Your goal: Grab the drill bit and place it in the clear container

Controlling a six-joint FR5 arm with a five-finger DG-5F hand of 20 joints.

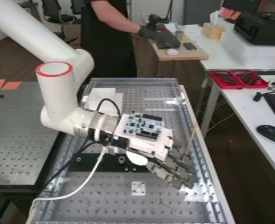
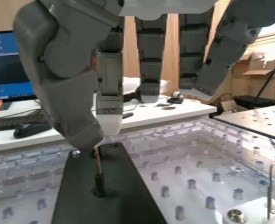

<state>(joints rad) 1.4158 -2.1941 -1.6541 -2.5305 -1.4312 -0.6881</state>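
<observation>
The hand [image 1: 173, 172] hangs over the perforated, see-through table [image 1: 104, 202], near the long edge that faces the white desk [image 1: 253, 122]. Toward the opposite long edge there is more room, taken up partly by the dark plate [image 1: 93, 162] and by the white cable [image 1: 88, 183] that curves down to the table's near end. Perforated surface stretches between the fingers and that near end, and a wider stretch of it runs to the far end. The desk stands apart from the table, with a gap between them.

The wrist view shows the grip: the thumb [image 2: 78, 117] and the finger next to it pinch the upper end of the drill bit [image 2: 98, 163], while the other fingers [image 2: 151, 62] hang fairly straight, with gaps between them. The bit points downward over the dark plate; whether its dark lower end touches the plate, I cannot tell.

The high view shows a thin brown rod [image 1: 190, 141] slanting beside the fingers, across the table's long edge; I cannot tell whether it is the bit. It also shows red trays [image 1: 223, 80] on the desk, beyond the mouse [image 1: 272, 134].
</observation>
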